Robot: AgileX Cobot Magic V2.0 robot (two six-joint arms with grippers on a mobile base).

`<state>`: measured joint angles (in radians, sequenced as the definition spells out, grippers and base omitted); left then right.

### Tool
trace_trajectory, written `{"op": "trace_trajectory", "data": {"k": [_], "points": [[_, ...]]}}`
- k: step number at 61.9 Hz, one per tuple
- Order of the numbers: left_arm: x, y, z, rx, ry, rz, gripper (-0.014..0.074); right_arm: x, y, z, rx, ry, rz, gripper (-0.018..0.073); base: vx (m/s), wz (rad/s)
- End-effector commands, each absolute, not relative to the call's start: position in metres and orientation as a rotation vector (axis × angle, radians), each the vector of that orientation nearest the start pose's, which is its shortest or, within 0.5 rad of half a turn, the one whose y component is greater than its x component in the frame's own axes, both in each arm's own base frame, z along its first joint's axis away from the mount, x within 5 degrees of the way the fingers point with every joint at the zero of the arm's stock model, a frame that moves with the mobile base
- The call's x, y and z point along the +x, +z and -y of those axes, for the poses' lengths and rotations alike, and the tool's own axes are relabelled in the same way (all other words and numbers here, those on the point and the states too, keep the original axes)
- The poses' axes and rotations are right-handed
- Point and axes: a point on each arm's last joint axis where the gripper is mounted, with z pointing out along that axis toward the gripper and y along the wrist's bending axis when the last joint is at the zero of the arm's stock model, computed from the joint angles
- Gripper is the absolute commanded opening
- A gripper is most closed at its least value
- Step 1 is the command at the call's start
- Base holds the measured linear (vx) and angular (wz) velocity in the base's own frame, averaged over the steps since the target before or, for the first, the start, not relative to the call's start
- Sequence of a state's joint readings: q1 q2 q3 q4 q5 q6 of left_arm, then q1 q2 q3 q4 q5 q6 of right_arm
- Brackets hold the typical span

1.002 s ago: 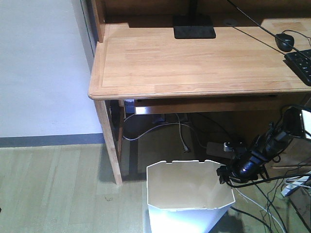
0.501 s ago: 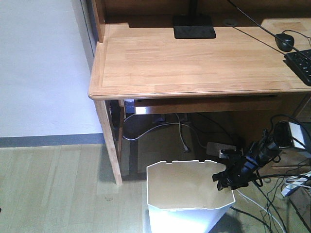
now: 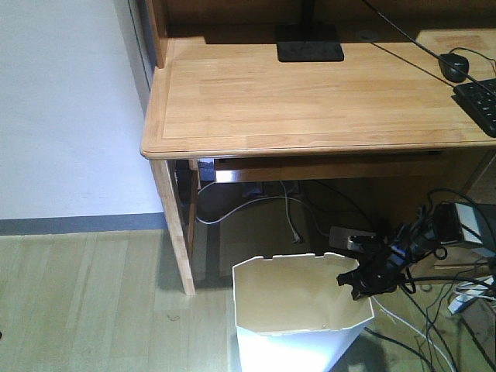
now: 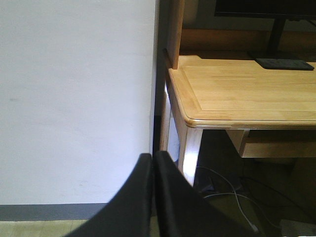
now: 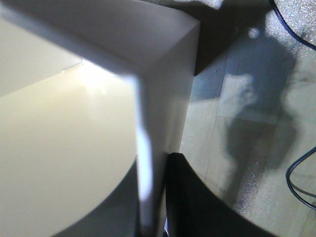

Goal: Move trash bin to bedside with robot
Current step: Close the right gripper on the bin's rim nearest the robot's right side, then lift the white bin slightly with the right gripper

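Pinching white plastic octagonal trash bin [image 3: 288,304] at rim, right gripper [image 3: 357,284] clenched; prob. light, thin-walled, flexy; left gripper [image 4: 152,158] closed, empty.

The light wooden desk [image 3: 310,101] carries three things on its top. A flat black monitor base [image 3: 310,43] sits at 12 o'clock by the back edge. A black mouse [image 3: 454,66] lies at 2 o'clock, and the corner of a black keyboard [image 3: 479,101] at 3 o'clock, near the mouse. The pale plank floor [image 3: 93,302] bears the desk's leg. At 5 o'clock on it stands the white trash bin [image 3: 294,349], upright, with loose cables [image 3: 422,341] lying to its right.
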<state>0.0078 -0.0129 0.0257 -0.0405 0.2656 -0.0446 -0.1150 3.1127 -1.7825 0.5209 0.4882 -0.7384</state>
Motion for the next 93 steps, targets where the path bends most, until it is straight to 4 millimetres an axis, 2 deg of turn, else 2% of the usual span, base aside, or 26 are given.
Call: {"op": "trace_trajectory", "data": {"k": [1, 17, 27, 37, 46, 66, 81, 93], "points": [[0.055, 0.184, 0.000, -0.080, -0.072, -1.690, -0.0006, 0.403, -0.189, 0.020, -0.171, 0.539, -3.098, -0.0009, 0.00, 0.00], [0.055, 0.184, 0.000, -0.080, -0.072, -1.690, -0.0006, 0.406, -0.169, 0.033, -0.146, 0.779, -2.997, -0.0006, 0.00, 0.00], [0.055, 0.184, 0.000, -0.080, -0.072, -1.690, -0.0006, 0.403, -0.146, 0.046, -0.157, 0.750, -2.965, -0.0005, 0.00, 0.00], [0.055, 0.184, 0.000, -0.080, -0.072, -1.690, -0.0006, 0.391, -0.120, 0.053, -0.177, 0.698, -2.970, -0.0005, 0.00, 0.00], [0.055, 0.184, 0.000, -0.080, -0.072, -1.690, -0.0006, 0.379, -0.091, 0.053, -0.233, 0.644, -2.960, -0.0005, 0.00, 0.00], [0.055, 0.184, 0.000, -0.080, -0.072, -1.690, -0.0006, 0.351, -0.027, 0.042, -0.358, 0.674, -2.877, -0.0005, 0.00, 0.00], [0.055, 0.184, 0.000, -0.080, -0.072, -1.690, -0.0006, 0.323, -0.001, 0.033, -0.431, 0.715, -2.866, -0.0005, 0.00, 0.00], [0.055, 0.184, 0.000, -0.080, -0.072, -1.690, -0.0006, 0.313, 0.006, 0.028, -0.431, 0.775, -2.859, -0.0005, 0.00, 0.00]]}}
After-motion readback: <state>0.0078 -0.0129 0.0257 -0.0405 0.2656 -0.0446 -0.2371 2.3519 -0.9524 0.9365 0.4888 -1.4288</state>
